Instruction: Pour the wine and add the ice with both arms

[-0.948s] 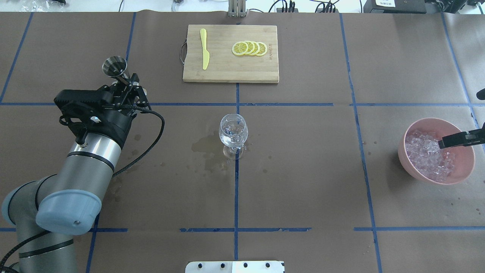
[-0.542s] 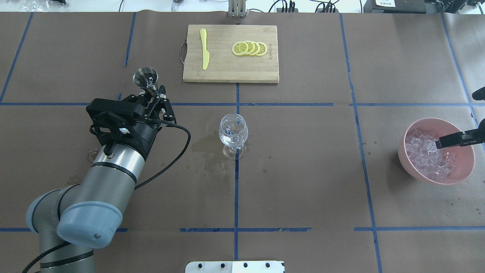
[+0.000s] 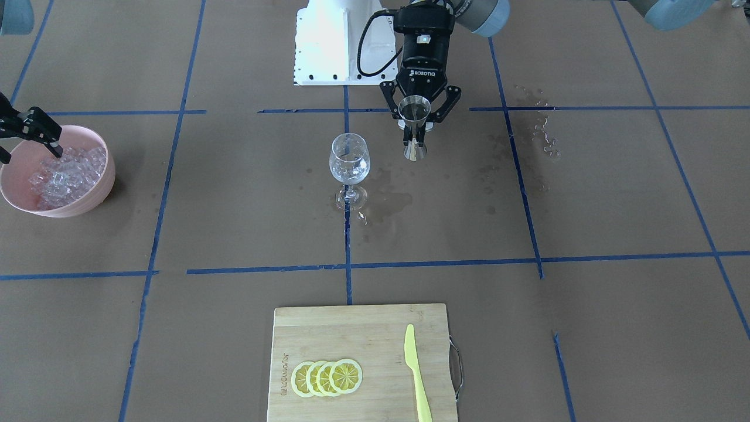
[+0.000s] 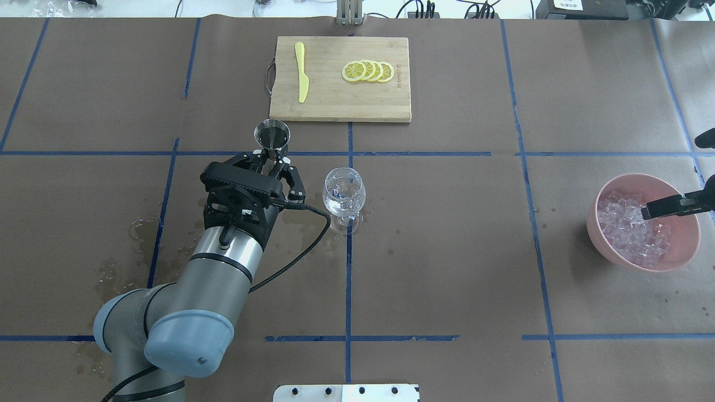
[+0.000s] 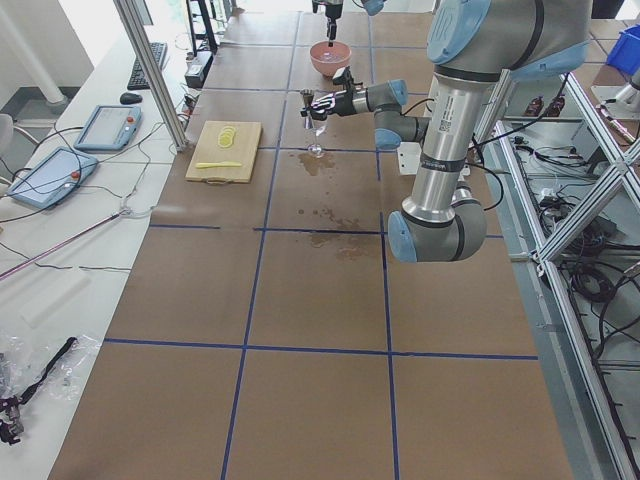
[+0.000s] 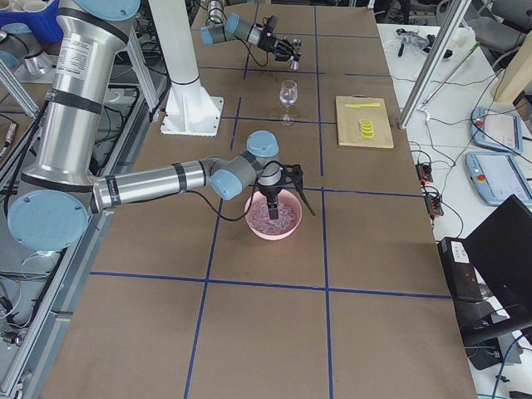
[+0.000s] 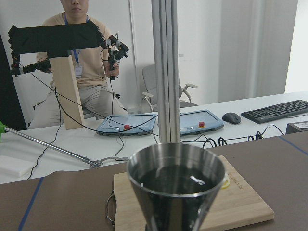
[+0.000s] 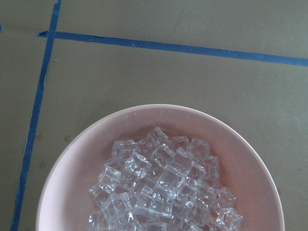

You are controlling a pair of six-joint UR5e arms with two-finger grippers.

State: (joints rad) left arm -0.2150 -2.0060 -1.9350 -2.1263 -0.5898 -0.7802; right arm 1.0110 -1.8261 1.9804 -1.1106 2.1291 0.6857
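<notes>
Two arms shown. On the left arm (image 4: 223, 262), the jaws clamp an upright steel jigger (image 4: 272, 137) holding the wine (image 7: 175, 180), just beside the stemmed glass (image 4: 344, 192) on the tabletop (image 4: 447, 251). On the right arm (image 6: 150, 184), the jaws spread wide over the ice (image 8: 159, 192), which is heaped in a pink bowl (image 4: 684, 248).
</notes>
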